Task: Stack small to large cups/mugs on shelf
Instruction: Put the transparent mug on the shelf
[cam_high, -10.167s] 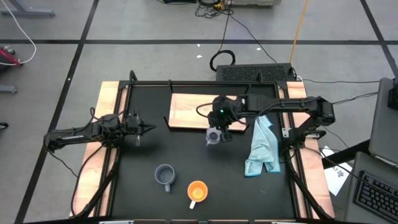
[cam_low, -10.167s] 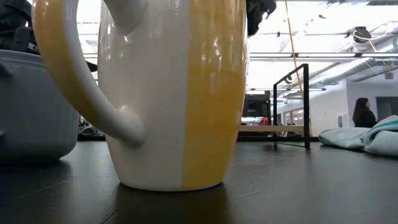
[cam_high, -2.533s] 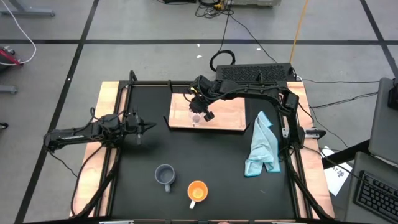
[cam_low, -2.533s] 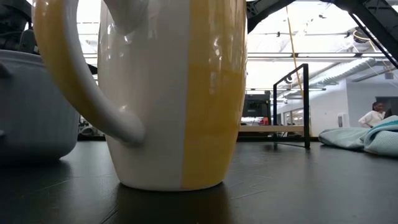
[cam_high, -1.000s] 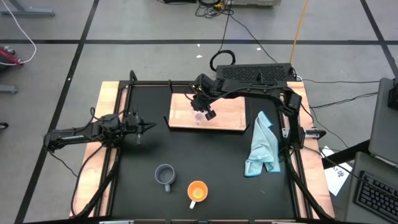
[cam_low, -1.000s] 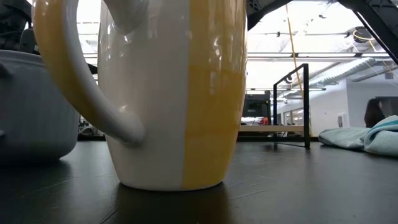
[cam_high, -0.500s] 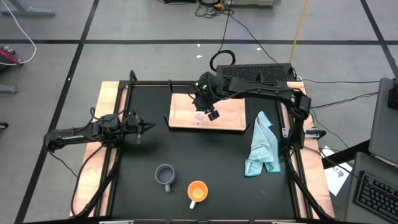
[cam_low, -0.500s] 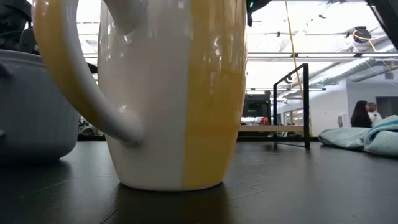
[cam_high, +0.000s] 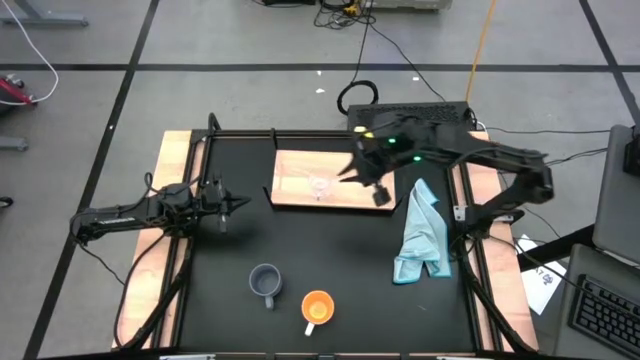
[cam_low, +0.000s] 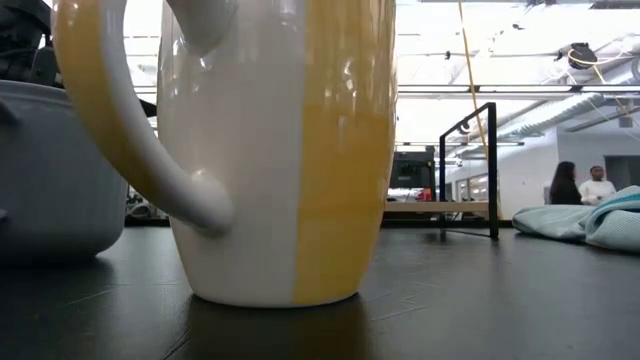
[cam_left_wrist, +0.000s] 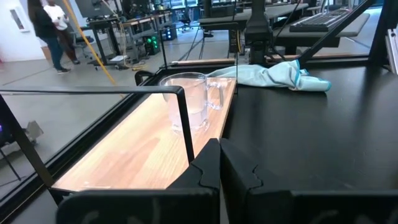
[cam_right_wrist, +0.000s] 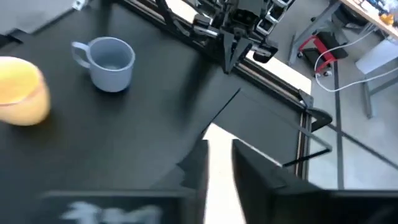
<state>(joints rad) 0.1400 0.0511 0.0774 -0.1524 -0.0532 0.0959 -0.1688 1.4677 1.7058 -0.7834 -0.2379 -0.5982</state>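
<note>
Glass is showing clearly for me: the glass cup (cam_high: 320, 186) is standing upright on the shelf (cam_high: 295, 165), just beside the right gripper (cam_high: 378, 192), on the side toward the left arm. I'm seeing that gripper hanging over the shelf's other end, its fingers (cam_right_wrist: 249, 167) standing only a little apart with nothing between them. The left gripper (cam_high: 225, 207) is waiting off to the side, pressed together and empty.

I'm judging the first cup as placed, so I'm reading the blue-grey mug (cam_high: 265, 283) as the next pick. It's sitting well apart from the right gripper, toward the table's front edge, with the orange mug (cam_high: 317, 308) just beside it.

What I'm worrying about is the pair sitting so close. Reaching down for the blue-grey one, I could be nudging the orange mug or catching a handle and tipping either. Carrying it back toward the shelf, I'm also risking a low pass that clips the glass cup and knocks it off the wood. The cloth (cam_high: 422, 235) is lying near the gripper on the outer side, and a wide swing could be snagging it.
</note>
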